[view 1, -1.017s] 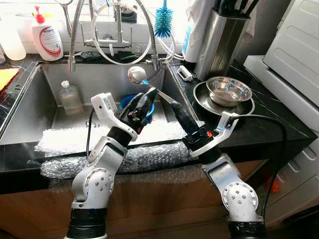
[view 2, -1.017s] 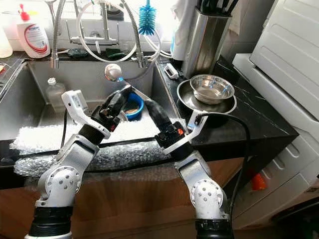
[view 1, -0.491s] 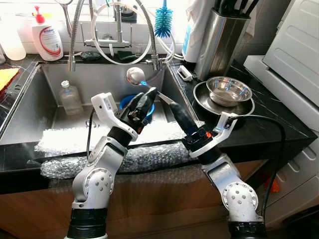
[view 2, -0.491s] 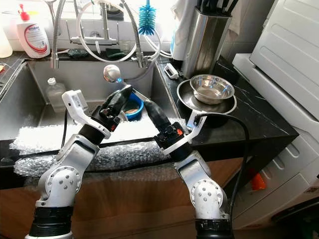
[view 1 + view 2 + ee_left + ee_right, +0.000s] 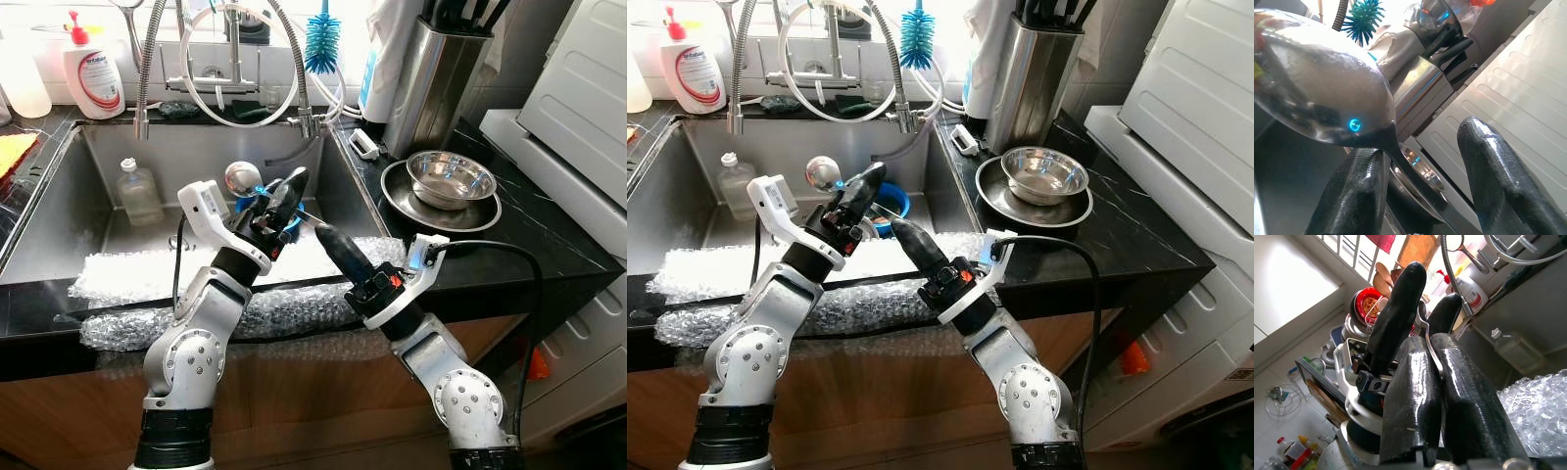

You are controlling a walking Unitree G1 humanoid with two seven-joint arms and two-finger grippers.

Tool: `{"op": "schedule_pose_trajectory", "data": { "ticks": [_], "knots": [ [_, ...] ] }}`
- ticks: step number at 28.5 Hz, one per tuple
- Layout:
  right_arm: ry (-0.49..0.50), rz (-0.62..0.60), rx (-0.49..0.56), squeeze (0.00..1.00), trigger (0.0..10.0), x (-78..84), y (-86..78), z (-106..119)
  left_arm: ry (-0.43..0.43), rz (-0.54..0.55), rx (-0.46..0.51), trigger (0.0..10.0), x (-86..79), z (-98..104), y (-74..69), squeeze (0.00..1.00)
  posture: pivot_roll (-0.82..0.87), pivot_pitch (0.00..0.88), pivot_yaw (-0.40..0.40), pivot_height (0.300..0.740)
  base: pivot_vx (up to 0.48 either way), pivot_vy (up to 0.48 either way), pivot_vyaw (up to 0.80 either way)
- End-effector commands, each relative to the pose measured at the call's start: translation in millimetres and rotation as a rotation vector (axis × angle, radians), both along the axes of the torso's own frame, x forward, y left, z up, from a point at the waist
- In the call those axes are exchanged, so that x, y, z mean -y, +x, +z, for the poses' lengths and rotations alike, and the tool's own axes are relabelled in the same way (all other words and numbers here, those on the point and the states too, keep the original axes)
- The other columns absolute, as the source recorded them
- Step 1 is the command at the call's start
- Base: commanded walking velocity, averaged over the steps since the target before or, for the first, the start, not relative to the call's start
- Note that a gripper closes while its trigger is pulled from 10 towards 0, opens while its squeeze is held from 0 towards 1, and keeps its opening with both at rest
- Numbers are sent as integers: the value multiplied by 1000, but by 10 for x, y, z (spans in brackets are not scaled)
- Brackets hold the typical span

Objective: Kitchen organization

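Observation:
A steel spoon with a round bowl (image 5: 242, 177) hangs over the sink, between my two grippers. Its thin handle slants down to my right gripper (image 5: 324, 234), which is shut on the handle's end above the bubble wrap at the sink's front edge. In the right wrist view the handle runs up between the closed fingers (image 5: 1410, 396). My left gripper (image 5: 292, 186) is open around the handle, close behind the spoon's bowl. In the left wrist view the spoon (image 5: 1317, 93) rests against one finger (image 5: 1352, 196), with a wide gap to the other.
The steel sink (image 5: 98, 157) holds a clear bottle (image 5: 138, 192) and a partly hidden blue bowl (image 5: 292, 223). Bubble wrap (image 5: 147, 279) covers its front edge. A steel bowl (image 5: 449, 176) on a plate, a knife block (image 5: 436, 69) and a white appliance (image 5: 578, 88) stand to the right.
My right gripper has drawn down and left toward the counter's front edge with the spoon's handle. The spoon's bowl has dropped and moved left. The left gripper has hardly moved.

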State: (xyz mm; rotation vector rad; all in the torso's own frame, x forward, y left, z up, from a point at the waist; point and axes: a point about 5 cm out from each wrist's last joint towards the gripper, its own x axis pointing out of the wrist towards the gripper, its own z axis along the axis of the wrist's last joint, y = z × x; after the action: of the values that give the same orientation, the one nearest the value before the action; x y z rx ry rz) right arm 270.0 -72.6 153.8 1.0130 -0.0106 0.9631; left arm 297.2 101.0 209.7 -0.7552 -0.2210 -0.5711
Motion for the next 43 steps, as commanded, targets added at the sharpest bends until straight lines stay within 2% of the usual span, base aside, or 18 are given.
{"op": "schedule_pose_trajectory", "data": {
  "ticks": [1, 2, 3, 23, 25, 26, 27, 28, 32, 36, 40, 41, 42, 43],
  "knots": [
    [14, 11, 12, 0, 10000, -43, -33, 21, -15, -13, 49, 1137, 29, 121, -16, 0, 19, 3, -116, 740, 0, 0, 0],
    [14, 11, 12, 0, 10000, -43, -33, 22, -16, -13, 48, 1137, 28, 119, -16, 0, 19, 3, -116, 740, 0, 0, 0],
    [14, 11, 13, 0, 10000, -43, -33, 23, -16, -13, 48, 0, 27, 118, -16, 0, 18, 4, -116, 740, 0, 0, 0],
    [1, -62, 13, 0, 10000, 0, 30, 5, -66, 0, 16, 0, 4, 95, 4, 0, 21, 4, -113, 740, 0, 0, 0],
    [-2, -67, 11, 86, 10000, 2, 39, 0, -78, 8, 17, 0, -16, 106, 12, 0, 21, 4, -113, 740, 0, 0, 0],
    [1, -78, 6, 388, 10000, 5, 54, -2, -96, 20, 18, 0, -44, 123, 22, 0, 22, 3, -113, 740, 0, 0, 0],
    [5, -83, 4, 898, 10000, 8, 61, -1, -105, 29, 20, 0, -62, 135, 27, 0, 22, 3, -113, 740, 0, 0, 0],
    [5, -83, 5, 1000, 10000, 8, 61, 1, -104, 40, 21, 0, -73, 140, 32, 0, 22, 2, -112, 740, 0, 0, 0],
    [-1, -87, 8, 1000, 10000, 4, 65, 2, -107, 81, 21, 0, -113, 148, 55, 0, 22, 1, -112, 740, 0, 0, 0],
    [-3, -92, 9, 1000, 10000, 3, 70, 3, -148, 122, 27, 0, -175, 200, 79, 0, 21, 1, -112, 740, 0, 0, 0],
    [-15, -111, 1, 1000, 10000, 14, 91, -6, -159, 214, 42, 0, -271, 272, 109, 0, 20, 0, -112, 740, 0, 0, 0],
    [-20, -116, -1, 800, 10000, 18, 95, -9, -175, 250, 49, 0, -312, 314, 119, 0, 20, 0, -112, 740, 0, 0, 0],
    [-23, -118, -3, 263, 10000, 21, 99, -11, -187, 271, 53, 0, -338, 342, 126, 0, 20, 0, -112, 740, 0, 0, 0],
    [-23, -118, -3, 263, 10000, 21, 99, -11, -187, 271, 53, 0, -338, 342, 126, 0, 20, 0, -112, 740, 0, 0, 0]
  ]
}}
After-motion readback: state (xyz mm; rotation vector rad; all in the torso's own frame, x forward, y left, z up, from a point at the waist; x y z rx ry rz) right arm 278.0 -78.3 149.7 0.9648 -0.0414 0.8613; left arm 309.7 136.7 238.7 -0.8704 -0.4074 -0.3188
